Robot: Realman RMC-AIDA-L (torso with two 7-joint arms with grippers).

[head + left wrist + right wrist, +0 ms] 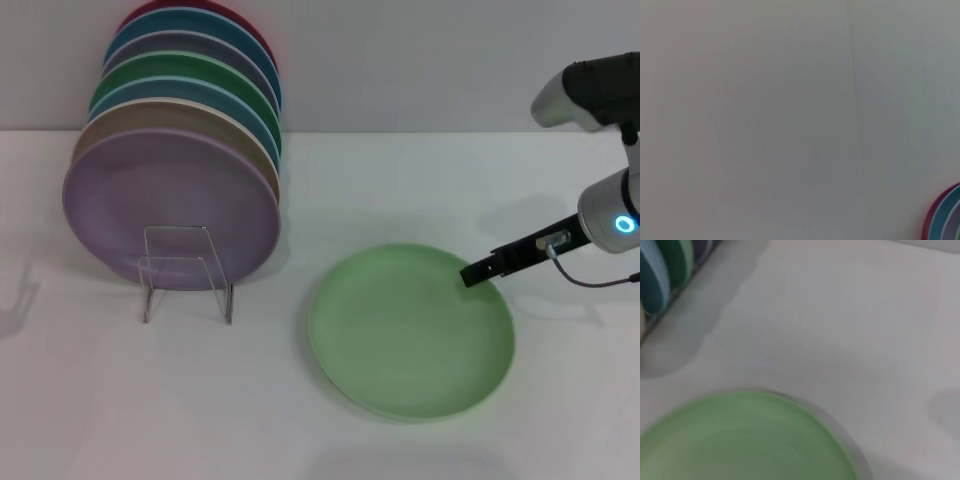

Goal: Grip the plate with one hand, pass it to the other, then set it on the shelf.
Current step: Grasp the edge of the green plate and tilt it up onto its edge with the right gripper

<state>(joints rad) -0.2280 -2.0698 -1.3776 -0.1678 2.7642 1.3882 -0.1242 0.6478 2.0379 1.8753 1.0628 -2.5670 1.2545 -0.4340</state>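
Head view: round pale mint-green matte plate (411,330) lies flat on white table (560,420), ungripped. Right gripper (478,272) hovers at its two o'clock rim; finger state cannot be told. Handover and racking on small clear rack (186,272) remain.

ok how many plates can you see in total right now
8. One pale green plate lies flat on the table by the right gripper. Seven stand on edge in the rack at left, lilac plate in front, dark red plate rearmost; more may be hidden.
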